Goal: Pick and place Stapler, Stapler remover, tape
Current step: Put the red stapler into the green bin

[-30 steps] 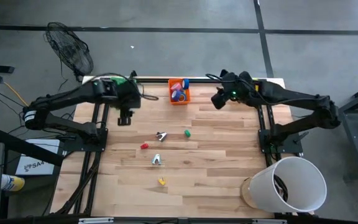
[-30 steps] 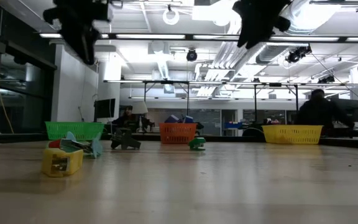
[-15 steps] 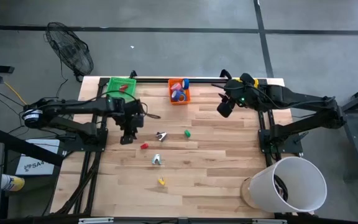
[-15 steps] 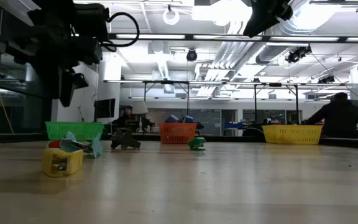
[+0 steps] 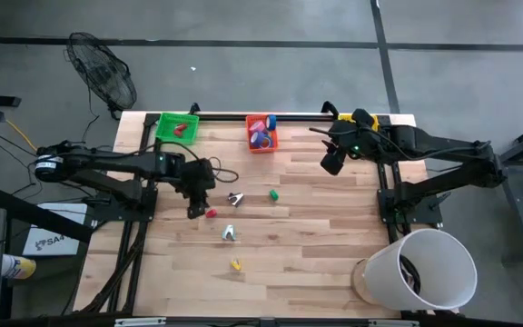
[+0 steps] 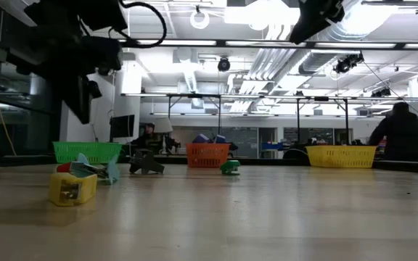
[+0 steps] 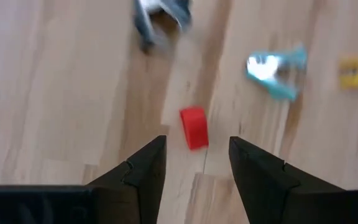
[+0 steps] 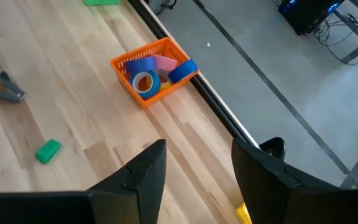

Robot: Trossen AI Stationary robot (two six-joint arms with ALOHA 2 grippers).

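My left gripper (image 5: 195, 207) is open, above the table. A small red block (image 7: 194, 128) lies on the wood just ahead of its fingertips and also shows in the high view (image 5: 211, 213). A dark staple remover (image 5: 235, 198), a light-blue one (image 5: 229, 233), a green block (image 5: 273, 193) and a yellow block (image 5: 235, 264) lie on the table's middle. Blue, purple and pink tape rolls (image 8: 182, 71) rest in the orange bin (image 5: 261, 143) at the far edge. My right gripper (image 5: 331, 163) is open and empty, high up right of that bin.
A green bin (image 5: 165, 123) with a red thing in it stands at the far left edge. A yellow bin (image 6: 342, 156) stands at the far right, mostly under my right arm. A white bucket (image 5: 429, 268) stands off the near right corner. A person shows in the room behind.
My left gripper has gone from near the green bin toward the table's near edge and right, and down, and now hangs by the red block; the green bin has come into view. My right gripper has drifted a little toward the right and near.
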